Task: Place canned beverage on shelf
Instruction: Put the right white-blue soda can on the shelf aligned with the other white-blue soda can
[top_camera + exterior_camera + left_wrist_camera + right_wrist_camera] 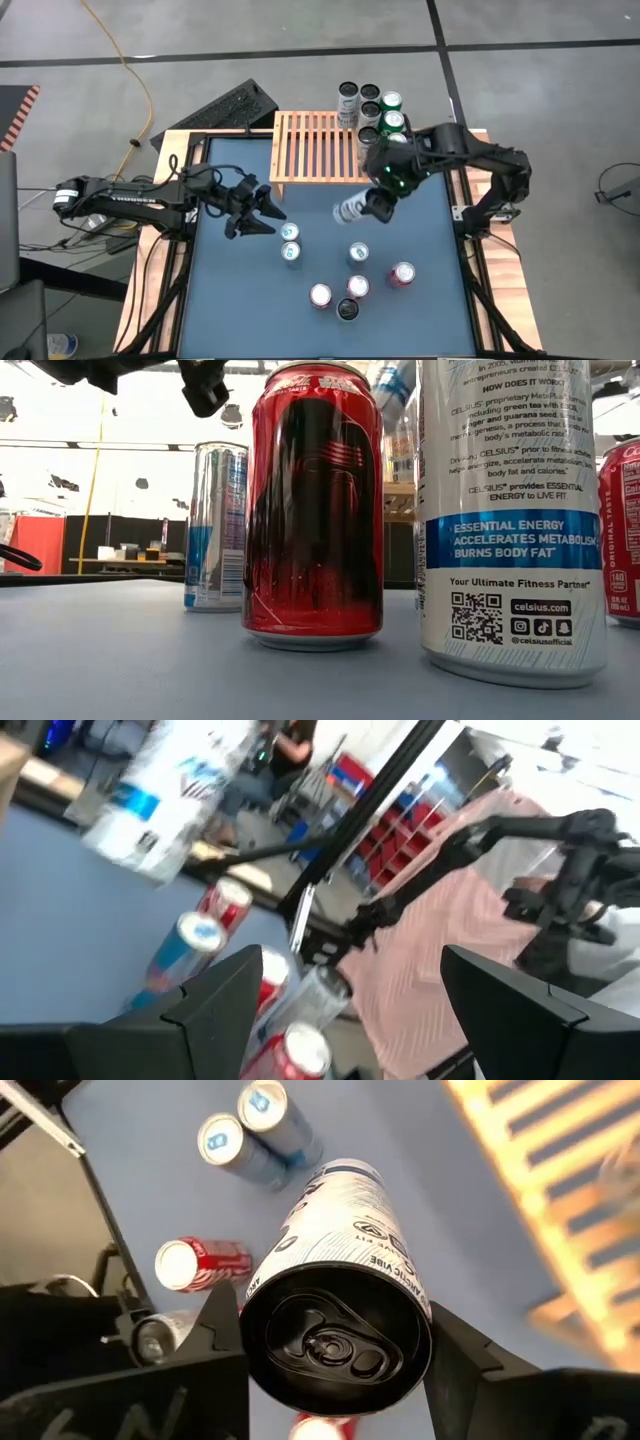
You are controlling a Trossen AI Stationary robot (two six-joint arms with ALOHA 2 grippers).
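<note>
I have the right gripper [368,207] clamped on a white Celsius can [351,209], its jaws pressed against either side of the can's top end (the black lid with its pull tab faces my right wrist camera). The can lies tilted in the jaws, lifted clear of the blue desk [240,300], just short of the front edge of the shelf [315,148]. The shelf's slatted top carries a cluster of cans [372,108] at its right end, black-topped and green-topped ones standing upright; the rest of the slats are bare.

Beyond the jaws on the desk, two slim blue-and-silver cans [290,241] stand touching each other. Further off sit one silver-topped can [357,253] and a looser group: a red can [402,274], two more red-and-white ones [338,291] and a dark one [347,311].

The left gripper [265,213] hangs near the desk's left side, jaws apart and holding nothing, the two slim cans just beside them.
</note>
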